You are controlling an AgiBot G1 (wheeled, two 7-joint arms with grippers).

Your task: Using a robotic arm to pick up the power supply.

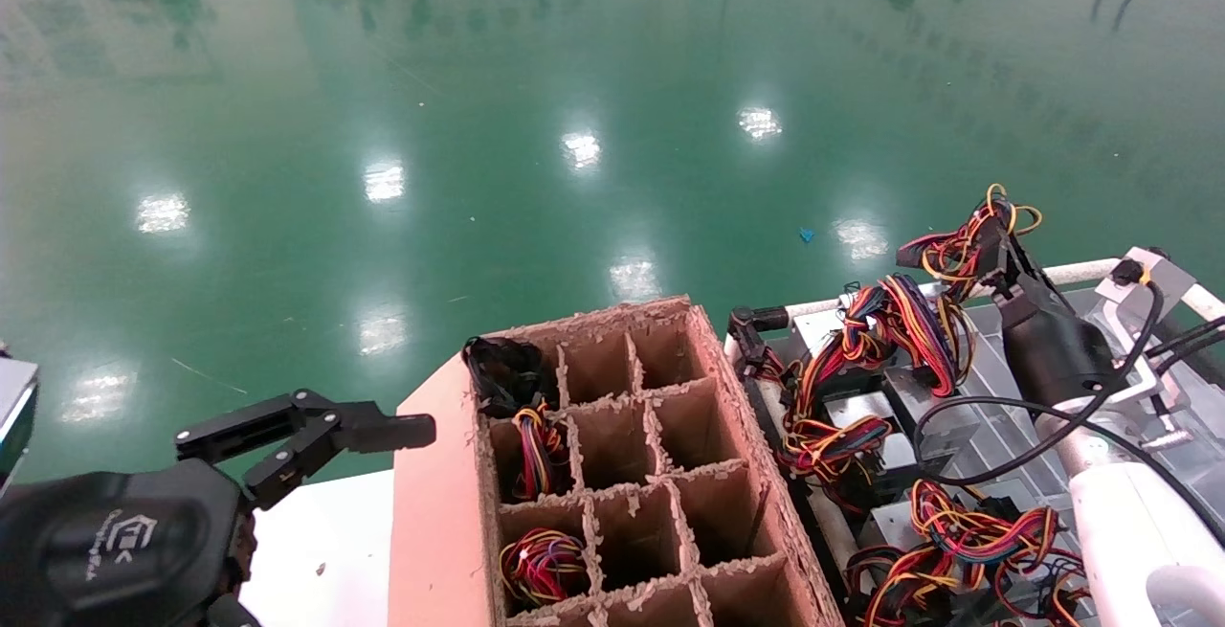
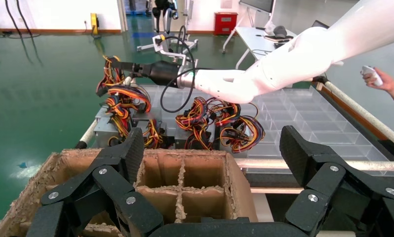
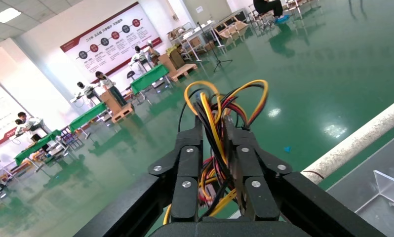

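Note:
My right gripper (image 1: 995, 225) is raised over the far end of the clear tray, shut on the yellow, orange, red and black wires (image 3: 210, 103) of a power supply. The bundle (image 1: 914, 316) hangs from the jaws down toward grey metal boxes (image 2: 103, 129) at the tray's end. I cannot tell whether its box is off the tray. The left wrist view shows that gripper (image 2: 118, 64) from afar on its white arm. My left gripper (image 1: 301, 431) hovers open and empty at the near left of the brown carton (image 1: 737, 474), its fingers (image 2: 133, 148) wide apart.
The divided carton holds wire bundles (image 1: 541, 565) in some left cells. More power supplies with tangled wires (image 1: 967, 531) lie on the clear ridged tray (image 2: 303, 118), edged by a white rail (image 1: 1081, 273). A person's hand (image 2: 377, 78) shows beyond the tray. Green floor lies ahead.

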